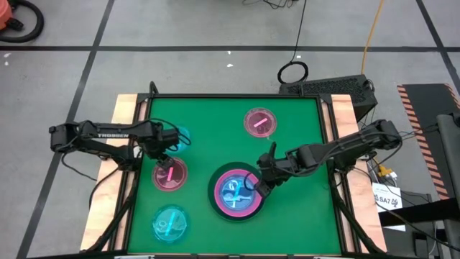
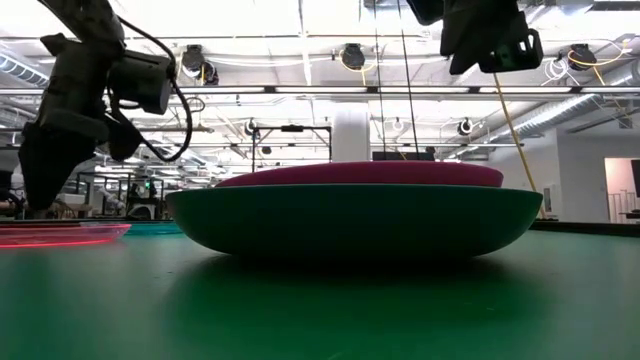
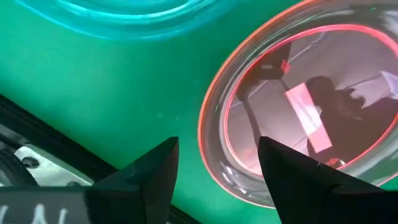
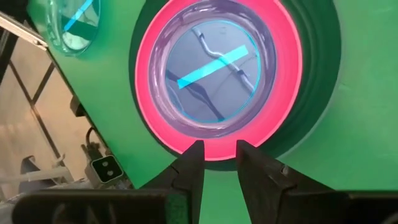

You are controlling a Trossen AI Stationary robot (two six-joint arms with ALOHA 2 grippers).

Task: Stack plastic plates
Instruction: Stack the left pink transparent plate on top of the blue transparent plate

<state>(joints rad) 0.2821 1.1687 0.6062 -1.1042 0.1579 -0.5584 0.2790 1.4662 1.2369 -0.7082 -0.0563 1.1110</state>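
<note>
At nine o'clock on the green tabletop (image 1: 287,216), the left pincer (image 1: 162,155) hangs with its fingers spread, just above the eleven-o'clock rim of a small translucent pink plate (image 1: 169,173). The left wrist view shows that pink plate's rim (image 3: 211,124) right ahead of the two parted fingers (image 3: 149,174), part of it showing between them, so the pincer looks lined up to slide over the edge rather than carrying anything. A small translucent cyan plate (image 1: 181,135) lies just past the left pincer toward eleven o'clock, and another cyan plate (image 1: 170,223) sits alone at seven o'clock; both lie flat and apart, presumably waiting their turn.

Near six o'clock stands the stack (image 1: 236,193): the large dark green plate (image 2: 350,220) at the bottom, the hot pink plate (image 4: 143,74) nested in it, and a small cyan plate (image 4: 214,62) on top, largest lowest so each sits steady. A black plate cannot be told apart in it. The right pincer (image 1: 253,184) hovers at the stack's three-o'clock edge, its fingers (image 4: 189,171) narrowly parted and pinching nothing, likely placed there to guard or adjust the pile. A second small pink plate (image 1: 260,122) rests alone at one o'clock.
</note>
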